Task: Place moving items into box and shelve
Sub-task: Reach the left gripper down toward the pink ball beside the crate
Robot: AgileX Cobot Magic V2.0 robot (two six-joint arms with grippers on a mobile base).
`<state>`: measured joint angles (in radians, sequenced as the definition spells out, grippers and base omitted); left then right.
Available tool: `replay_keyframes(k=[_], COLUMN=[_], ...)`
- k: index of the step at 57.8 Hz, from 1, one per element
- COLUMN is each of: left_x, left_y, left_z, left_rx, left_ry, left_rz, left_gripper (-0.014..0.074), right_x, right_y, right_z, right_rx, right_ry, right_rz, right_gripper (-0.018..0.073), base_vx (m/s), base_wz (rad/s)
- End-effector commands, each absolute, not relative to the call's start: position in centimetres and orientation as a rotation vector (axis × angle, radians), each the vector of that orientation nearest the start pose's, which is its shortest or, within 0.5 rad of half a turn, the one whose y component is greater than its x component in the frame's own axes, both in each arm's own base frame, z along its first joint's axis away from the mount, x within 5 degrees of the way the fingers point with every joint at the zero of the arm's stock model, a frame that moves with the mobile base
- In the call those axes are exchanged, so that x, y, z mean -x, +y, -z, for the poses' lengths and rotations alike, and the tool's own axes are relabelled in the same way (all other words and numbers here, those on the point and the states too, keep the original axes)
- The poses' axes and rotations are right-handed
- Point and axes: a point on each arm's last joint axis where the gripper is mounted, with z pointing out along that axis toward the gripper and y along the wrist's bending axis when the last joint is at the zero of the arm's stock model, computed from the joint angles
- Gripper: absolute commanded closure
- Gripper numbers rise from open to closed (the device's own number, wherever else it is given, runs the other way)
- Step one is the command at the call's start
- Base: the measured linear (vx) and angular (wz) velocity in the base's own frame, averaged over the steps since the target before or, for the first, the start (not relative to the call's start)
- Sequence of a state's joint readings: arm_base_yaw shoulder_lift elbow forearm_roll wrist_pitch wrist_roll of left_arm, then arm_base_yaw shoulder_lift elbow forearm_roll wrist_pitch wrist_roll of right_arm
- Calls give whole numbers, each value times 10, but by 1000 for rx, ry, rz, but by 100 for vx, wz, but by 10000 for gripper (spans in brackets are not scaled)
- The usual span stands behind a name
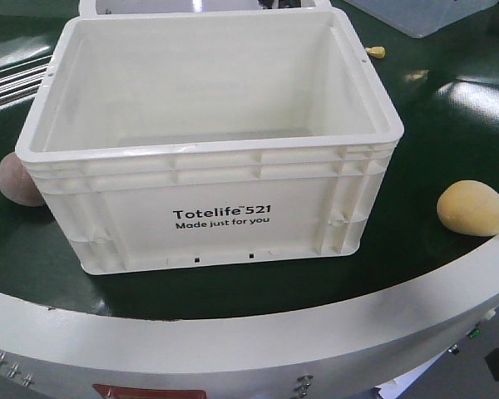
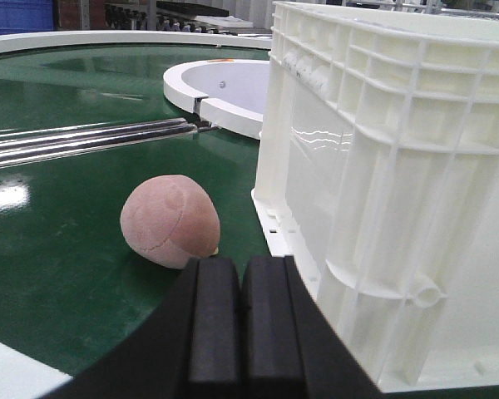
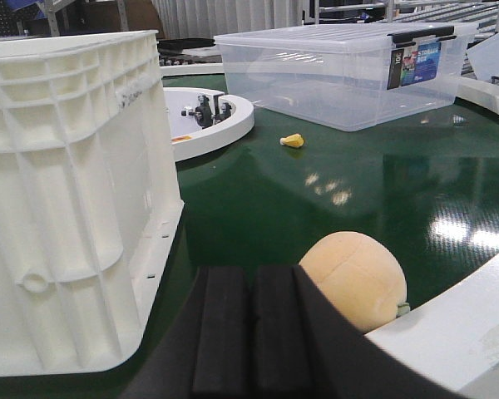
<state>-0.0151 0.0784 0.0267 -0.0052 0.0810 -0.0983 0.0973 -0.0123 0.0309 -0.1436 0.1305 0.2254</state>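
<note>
On the green worktop (image 1: pixel 233 291), both moving items lie outside the empty box (image 1: pixel 133 224); left jaws and right jaws are clenched pad to pad on nothing.
The pink bun (image 1: pixel 18 179) sits at 9 o'clock of the box, near its wall; the yellow bun (image 1: pixel 471 208) lies at 3 o'clock, apart from it. Both look light, soft and smooth, probably foam, and liable to roll. Grip gently across the widest middle. Each arm is held low and near level: the pink bun lies at 11 o'clock ahead of the left pads (image 2: pixel 214 324), the yellow bun at 1 o'clock ahead of the right pads (image 3: pixel 224 332).
</note>
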Motion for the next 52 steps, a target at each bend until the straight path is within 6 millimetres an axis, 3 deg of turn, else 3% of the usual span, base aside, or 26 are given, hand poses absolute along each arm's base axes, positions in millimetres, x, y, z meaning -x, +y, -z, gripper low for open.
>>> replay_keyframes(k=[1,15,27,42,47,48,52], left_x=[-64,-64,-59,-48,-51,-62,-78], left_y=[-1,-1,0,1,1,0,-1], left_z=[-202,-211,-248,-280,-293,-316,-337], left_rx=[77,123,139,134,130,131,113], left_ry=[1591,1519,1316,1018,1056,1194,1337], left_rz=[108,157,196,222,215,205,172], left_gripper=[603,603,603,601,600,600,600], right_x=[-57,-57,-57,-57,-57,-57,-57], right_y=[5,5,5,5,5,5,5], right_z=[-197,-197,-197,-197,-197,-197,-197], right_rx=[13,13,13,13,13,13,13], right_ry=[1560,1560,1560,1560,1560,1560,1559], right_rz=[-120,-120,-120,-120,-120,-120,-120], right_gripper=[567,567,567,567,567,567,567], base_vx=[0,0,0,0,0,0,0], base_wz=[0,0,0,0,0,0,0])
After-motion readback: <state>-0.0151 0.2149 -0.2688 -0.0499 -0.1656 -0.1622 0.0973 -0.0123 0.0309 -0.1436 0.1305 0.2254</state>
